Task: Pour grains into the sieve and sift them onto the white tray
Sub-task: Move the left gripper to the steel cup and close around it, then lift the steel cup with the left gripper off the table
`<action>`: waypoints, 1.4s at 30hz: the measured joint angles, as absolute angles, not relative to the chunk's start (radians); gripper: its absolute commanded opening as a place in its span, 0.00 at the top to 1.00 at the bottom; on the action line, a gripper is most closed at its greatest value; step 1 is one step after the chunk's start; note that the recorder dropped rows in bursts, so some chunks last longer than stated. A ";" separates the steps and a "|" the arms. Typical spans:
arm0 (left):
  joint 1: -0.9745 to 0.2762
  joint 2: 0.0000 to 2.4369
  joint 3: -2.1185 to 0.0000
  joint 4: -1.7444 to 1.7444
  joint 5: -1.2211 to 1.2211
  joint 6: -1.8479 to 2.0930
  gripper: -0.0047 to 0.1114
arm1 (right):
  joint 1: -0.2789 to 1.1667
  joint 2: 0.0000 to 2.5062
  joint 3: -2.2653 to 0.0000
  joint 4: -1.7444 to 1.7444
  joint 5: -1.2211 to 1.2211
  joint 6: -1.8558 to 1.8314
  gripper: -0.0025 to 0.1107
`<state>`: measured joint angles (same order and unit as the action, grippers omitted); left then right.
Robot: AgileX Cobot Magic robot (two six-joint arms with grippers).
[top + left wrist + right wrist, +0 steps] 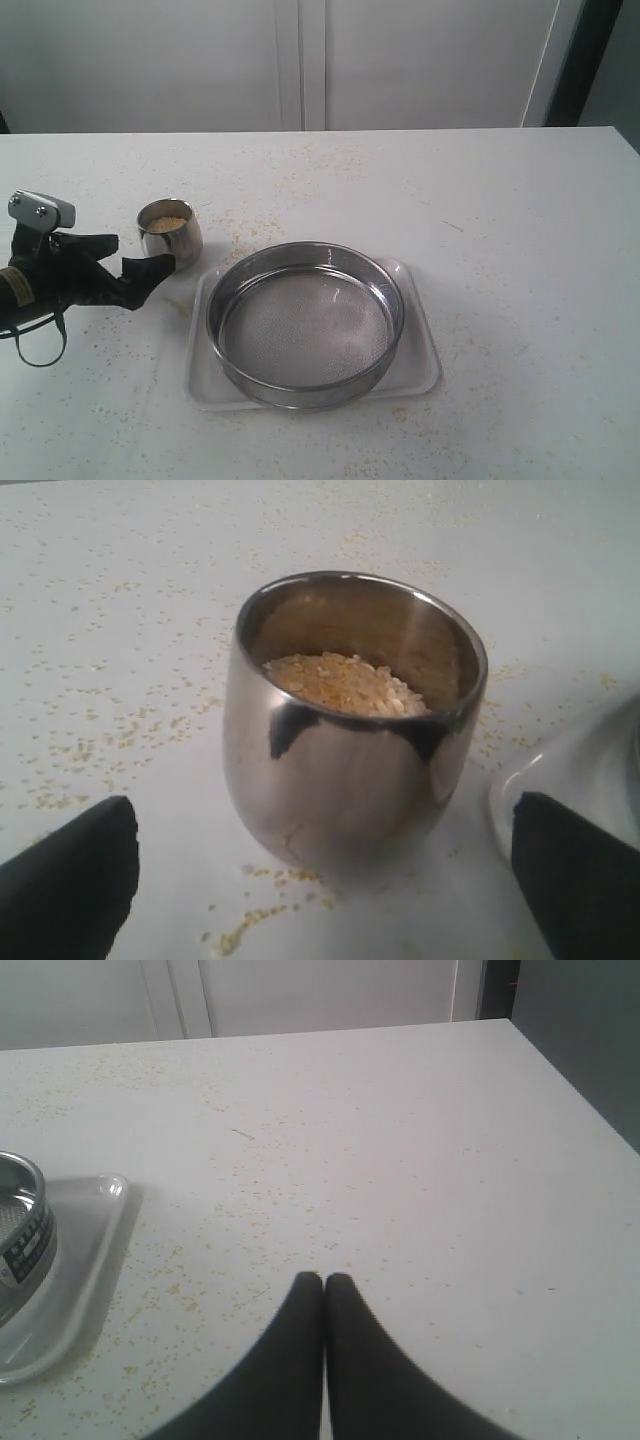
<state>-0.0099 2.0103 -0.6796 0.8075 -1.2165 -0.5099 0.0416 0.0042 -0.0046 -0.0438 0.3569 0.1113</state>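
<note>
A small steel cup (170, 232) holding yellow and pale grains (345, 685) stands upright on the table, left of the sieve. The wide round steel sieve (305, 322) rests on the white tray (422, 372), and its grey mesh looks bare. My left gripper (145, 252) is open, level with the cup's lower half. In the left wrist view the cup (350, 760) stands ahead of the gap between the black fingers (70, 880), which do not touch it. My right gripper (325, 1280) is shut on nothing above the table, to the right of the tray's corner (95, 1245) and the sieve's wall (25, 1230). It is out of the exterior view.
Stray grains are scattered over the white table (480, 220), thickest around the cup and the tray. A white wall or cabinet front (300, 60) runs behind the table's far edge. The table's right edge (575, 1090) shows in the right wrist view.
</note>
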 measured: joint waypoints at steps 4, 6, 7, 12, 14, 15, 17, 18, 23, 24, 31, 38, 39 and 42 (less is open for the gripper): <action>-0.010 2.033 -0.719 0.812 -1.217 -0.514 0.05 | 0.042 0.004 -0.005 -0.044 0.357 0.111 0.98; -0.017 2.046 -0.742 0.820 -1.217 -0.514 0.05 | 0.042 0.004 -0.005 -0.044 0.357 0.111 0.98; -0.022 2.053 -0.750 0.820 -1.217 -0.517 0.05 | 0.042 0.004 -0.005 -0.044 0.357 0.111 0.98; -0.078 2.084 -0.799 0.829 -1.217 -0.517 0.05 | 0.042 0.004 -0.005 -0.044 0.357 0.111 0.98; -0.091 2.088 -0.815 0.829 -1.217 -0.519 0.05 | 0.042 0.004 -0.005 -0.044 0.357 0.111 0.98; -0.096 2.090 -0.822 0.829 -1.217 -0.519 0.05 | 0.042 0.004 -0.005 -0.044 0.357 0.111 0.98; -0.098 2.090 -0.836 0.829 -1.217 -0.519 0.05 | 0.042 0.004 -0.005 -0.044 0.357 0.111 0.98; -0.098 2.090 -0.841 0.820 -1.217 -0.519 0.05 | 0.042 0.004 -0.005 -0.044 0.357 0.111 0.98; -0.098 2.090 -0.861 0.793 -1.217 -0.517 0.05 | 0.042 0.004 -0.005 -0.044 0.357 0.111 0.98; -0.098 2.090 -0.863 0.789 -1.217 -0.517 0.05 | 0.042 0.004 -0.005 -0.044 0.357 0.111 0.98; -0.098 2.090 -0.883 0.777 -1.192 -0.490 0.05 | 0.042 0.004 -0.005 -0.044 0.357 0.111 0.98; -0.098 2.116 -0.883 0.767 -1.183 -0.455 0.05 | 0.042 0.004 -0.005 -0.044 0.357 0.111 0.98; -0.098 2.126 -0.883 0.762 -1.183 -0.452 0.05 | 0.042 0.004 -0.005 -0.044 0.357 0.111 0.98; -0.098 2.150 -0.883 0.746 -1.183 -0.452 0.05 | 0.042 0.004 -0.005 -0.044 0.357 0.111 0.98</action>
<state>-0.0977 2.1504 -0.8832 0.7460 -1.1832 -0.4517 0.0416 0.0042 -0.0046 -0.0438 0.3569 0.1113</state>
